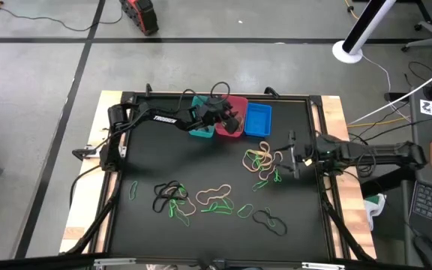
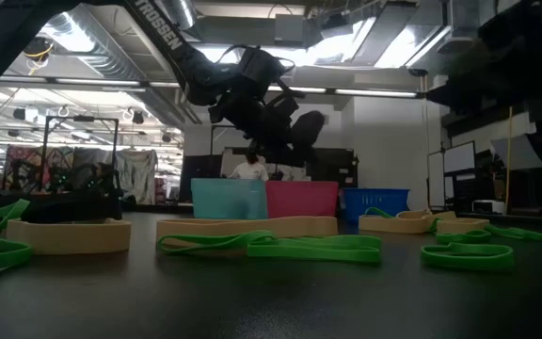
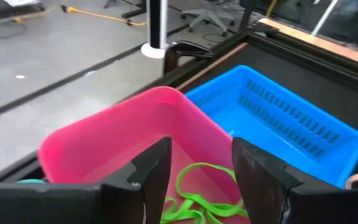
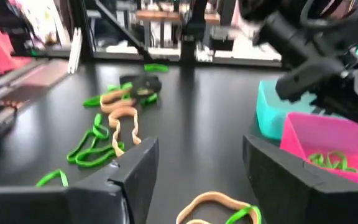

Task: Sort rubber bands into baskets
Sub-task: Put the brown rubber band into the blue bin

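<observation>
Green rubber bands lie in the pink basket just under my left gripper, its fingers apart and empty, so I judge this drop done. My right gripper, also parted, hovers over tan bands on the table's right. Next: pull the left arm back for another band from the near clusters.

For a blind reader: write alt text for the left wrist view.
The left pincer, open, hangs over the pink basket, where green rubber bands lie on the bottom. The blue basket beside it looks empty, with grey floor beyond the table's edge.
</observation>
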You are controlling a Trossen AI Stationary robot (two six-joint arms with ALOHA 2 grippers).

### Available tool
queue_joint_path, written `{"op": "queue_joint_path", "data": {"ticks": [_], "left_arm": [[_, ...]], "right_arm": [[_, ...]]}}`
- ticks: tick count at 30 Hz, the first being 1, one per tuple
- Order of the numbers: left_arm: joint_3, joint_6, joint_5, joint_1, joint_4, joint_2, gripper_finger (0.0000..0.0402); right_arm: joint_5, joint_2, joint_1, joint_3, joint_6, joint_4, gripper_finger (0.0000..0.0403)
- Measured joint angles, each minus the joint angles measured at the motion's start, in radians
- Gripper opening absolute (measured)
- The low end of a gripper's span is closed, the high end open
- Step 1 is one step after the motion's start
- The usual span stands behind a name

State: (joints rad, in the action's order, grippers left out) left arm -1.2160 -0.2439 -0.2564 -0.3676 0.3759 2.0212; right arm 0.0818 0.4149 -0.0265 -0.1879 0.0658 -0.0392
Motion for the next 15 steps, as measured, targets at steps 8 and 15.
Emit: {"op": "queue_joint_path", "data": {"ticks": [8, 15], "left_arm": [[0.0, -0.013, 0.043, 0.01, 0.002, 0.0, 0.0166], [0.0, 0.02, 0.045, 0.04, 0.012, -0.001, 0.0166]], "right_arm": [[-0.05, 0.227, 0.0, -0.133, 0.079, 0.167, 0.0232], [-0.073, 0.429, 0.0, -0.229, 0.127, 0.273, 0.0232]]}}
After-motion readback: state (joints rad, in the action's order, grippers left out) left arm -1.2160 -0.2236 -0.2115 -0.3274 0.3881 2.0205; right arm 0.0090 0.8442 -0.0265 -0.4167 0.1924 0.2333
